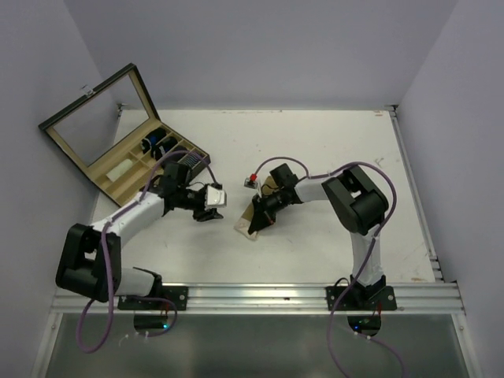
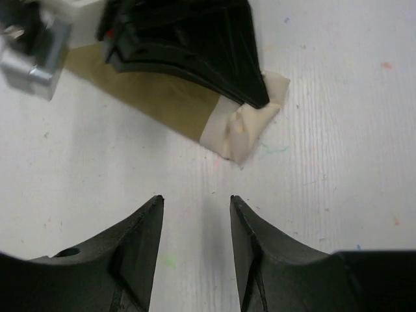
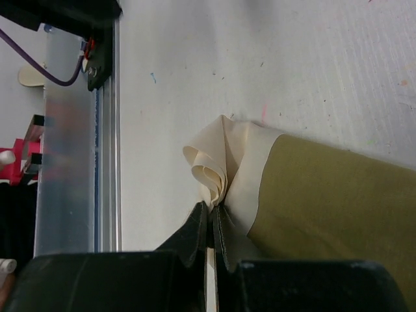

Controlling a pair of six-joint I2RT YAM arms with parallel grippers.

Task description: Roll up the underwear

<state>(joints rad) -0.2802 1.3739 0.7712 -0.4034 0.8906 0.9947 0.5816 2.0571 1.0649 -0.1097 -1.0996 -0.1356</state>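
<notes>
Gripping the soft, light underwear point(image 3: 325, 195) by its thicker cream waistband point(image 3: 246, 170) seems safest; my right pincer point(image 3: 209, 213) is clamped there, my left pincer point(image 2: 196, 207) stands apart, empty.

High rear view; wrist views closely share underwear point(image 3: 325, 195).

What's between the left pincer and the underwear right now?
Only bare white table. The left wrist view shows the open left pincer moving, short of the underwear, not touching it.
</notes>
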